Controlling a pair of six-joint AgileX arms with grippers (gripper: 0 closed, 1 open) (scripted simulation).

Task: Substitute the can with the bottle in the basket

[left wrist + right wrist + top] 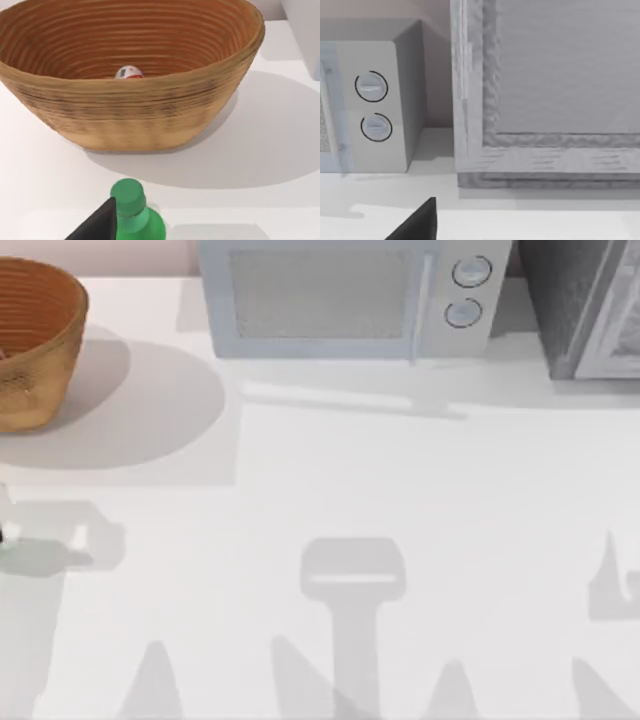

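White table (420, 490); basket (130, 75) holds can (129, 73) (partly hidden). Left gripper's finger (97, 225) touches green bottle (135, 212); jaw state unclear, both arms.

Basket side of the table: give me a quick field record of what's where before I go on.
basket: far left of the table, upright
can: inside the basket, near its bottom, mostly hidden by the near wall
bottle: green, capped, upright on the table, outside the basket on its near side
left gripper: one dark finger right beside the bottle; grip cannot be judged
right gripper: one dark finger over the table, facing the microwave and a grey cabinet
swap status: not yet done
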